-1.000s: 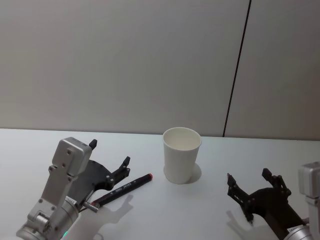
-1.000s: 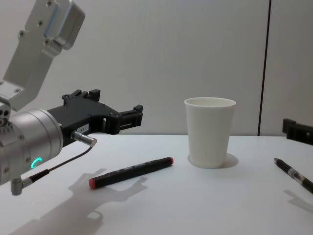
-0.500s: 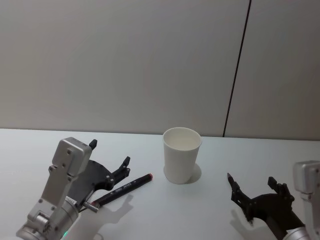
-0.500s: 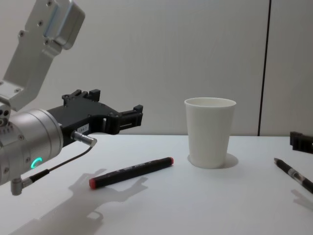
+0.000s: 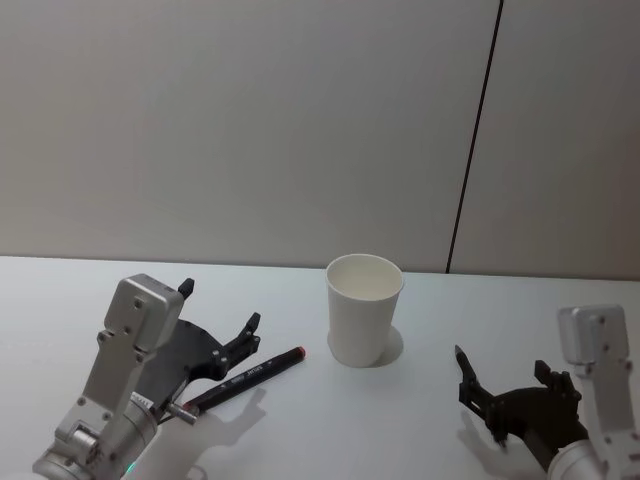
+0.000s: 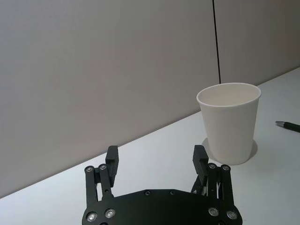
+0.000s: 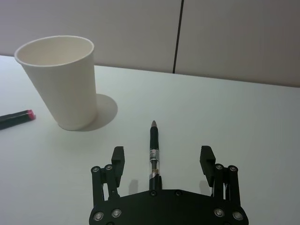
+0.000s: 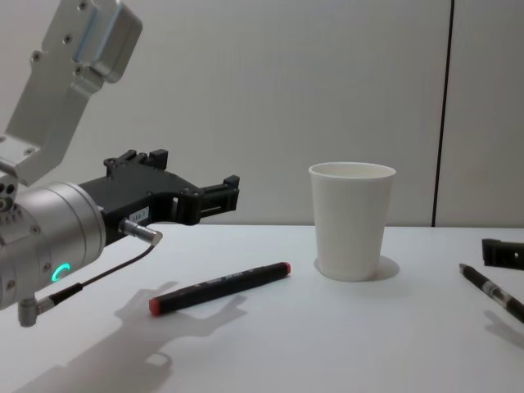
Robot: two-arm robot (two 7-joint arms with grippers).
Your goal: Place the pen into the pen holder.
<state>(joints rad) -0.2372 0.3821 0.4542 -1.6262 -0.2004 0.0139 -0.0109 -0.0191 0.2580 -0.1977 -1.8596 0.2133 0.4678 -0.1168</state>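
The pen holder (image 5: 364,312) is a white paper cup, upright at mid-table. A slim black pen (image 7: 154,151) lies on the table right of the cup, pointing away from me. My right gripper (image 7: 161,153) hovers low over it, open, one finger on each side and neither touching. In the chest view the same pen (image 8: 493,294) lies below that gripper's finger (image 8: 503,252). A black marker with a red cap (image 5: 250,377) lies left of the cup. My left gripper (image 5: 218,306) hangs open above the marker, holding nothing.
The white table (image 5: 400,430) runs back to a grey wall with a dark vertical seam (image 5: 472,180). Bare tabletop lies between the cup (image 8: 352,221) and the marker (image 8: 219,288), and in front of both.
My right gripper has dropped lower and drawn back slightly, its wrist rising, and now straddles the slim pen. The left arm, cup and marker have not moved.
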